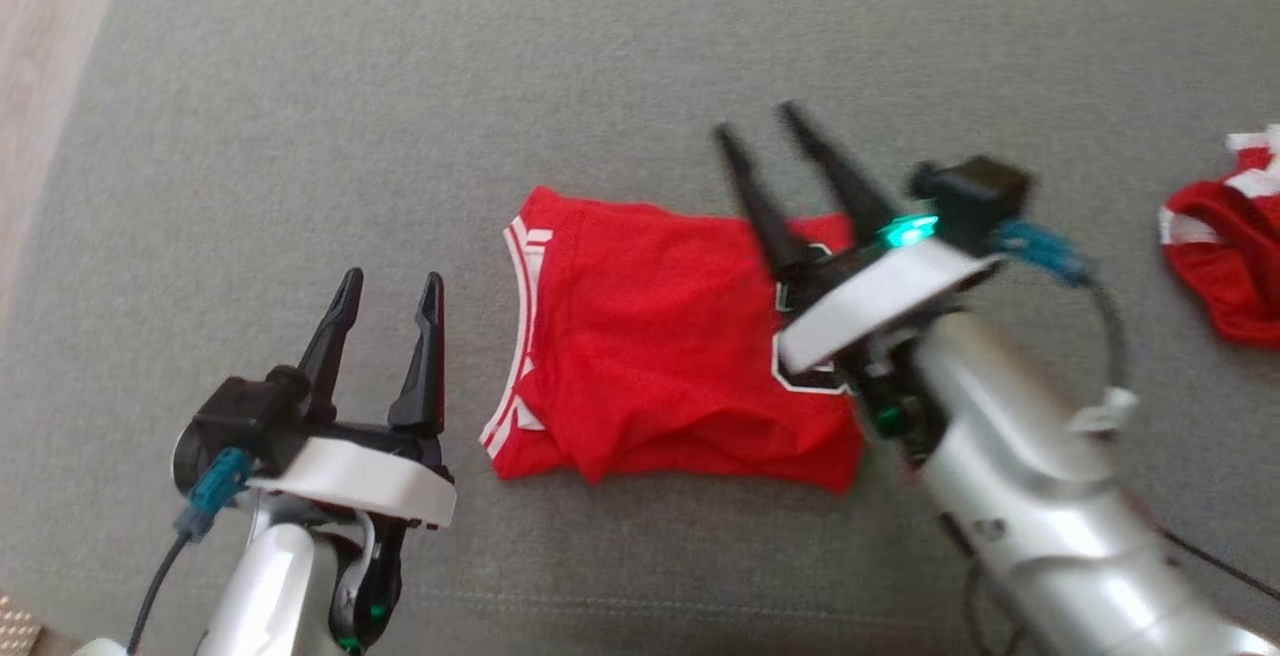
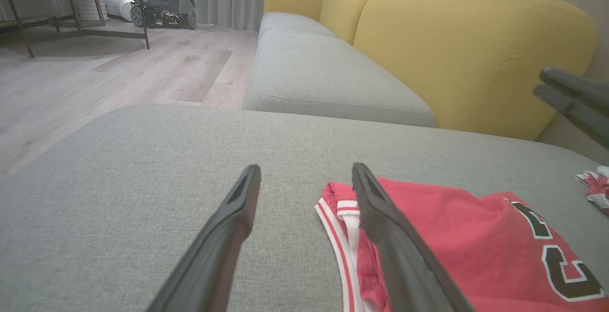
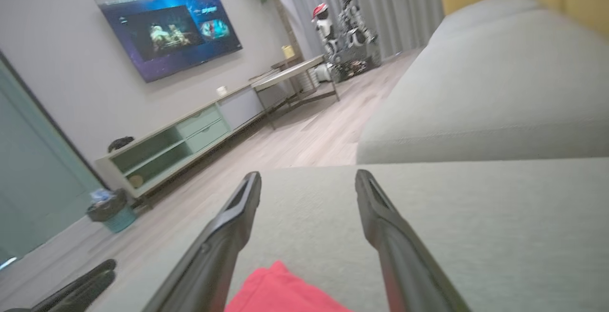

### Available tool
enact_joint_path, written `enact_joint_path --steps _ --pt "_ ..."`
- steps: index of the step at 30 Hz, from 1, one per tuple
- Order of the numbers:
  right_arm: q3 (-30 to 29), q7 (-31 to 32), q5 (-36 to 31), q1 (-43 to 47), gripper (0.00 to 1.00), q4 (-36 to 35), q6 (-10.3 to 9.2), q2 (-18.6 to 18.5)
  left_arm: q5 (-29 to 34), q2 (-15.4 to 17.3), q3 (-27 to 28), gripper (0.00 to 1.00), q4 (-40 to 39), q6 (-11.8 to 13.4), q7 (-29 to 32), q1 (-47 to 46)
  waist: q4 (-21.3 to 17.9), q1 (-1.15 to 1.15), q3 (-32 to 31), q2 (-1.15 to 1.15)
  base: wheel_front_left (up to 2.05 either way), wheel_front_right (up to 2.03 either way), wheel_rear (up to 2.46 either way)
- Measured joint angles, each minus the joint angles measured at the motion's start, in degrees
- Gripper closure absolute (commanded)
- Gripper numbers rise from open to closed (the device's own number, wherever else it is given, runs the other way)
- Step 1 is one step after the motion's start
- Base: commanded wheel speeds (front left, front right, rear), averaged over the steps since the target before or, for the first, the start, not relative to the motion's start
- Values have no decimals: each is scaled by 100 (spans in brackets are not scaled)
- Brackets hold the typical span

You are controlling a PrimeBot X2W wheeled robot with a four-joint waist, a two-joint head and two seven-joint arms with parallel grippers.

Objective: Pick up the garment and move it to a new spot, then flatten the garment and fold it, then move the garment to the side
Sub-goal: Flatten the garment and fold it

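Our right gripper hangs over the right end of the garment with its fingers spread and nothing between them. In its wrist view we see red cloth low between the fingers, but no pinch on it. Our left gripper is spread too and empty. It sits just left of the garment's striped edge, and the head view shows a strip of grey between them.

The garment lies near the middle of the grey cushion. It is a compact red rectangle, with the white-striped trim on its left and part of a black number showing on its right. Layers show along its near edge, which is a little rumpled, so we judge that it is folded.

We therefore judge that the pick-up, the flattening and the folding are done, or very nearly so. What is left is the last step, moving the garment to the side. For that we need a fresh grip, since neither gripper holds it now.

Another red cloth lies at the cushion's right edge, well apart from the garment.
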Motion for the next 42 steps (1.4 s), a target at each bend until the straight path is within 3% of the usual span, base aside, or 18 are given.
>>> enact_joint_path --steps 7,16,25,42 --pt "-1468 120 -922 863 0 -589 0 -481 0 30 49 0 -26 52 0 30 -223 0 -139 0 0 0 0" --pt "-2860 780 -1958 2197 0 -1905 0 -474 0 157 200 0 -179 179 1 159 -370 0 -340 0 0 0 0" --pt "-3295 1303 -2309 3146 0 -2856 0 -254 0 272 201 0 -325 260 105 492 -381 0 -662 0 0 0 0" --pt "-3564 1524 -2402 3902 0 -3152 0 -42 -2 416 134 0 -477 304 398 1123 -357 0 -1236 0 0 0 0"
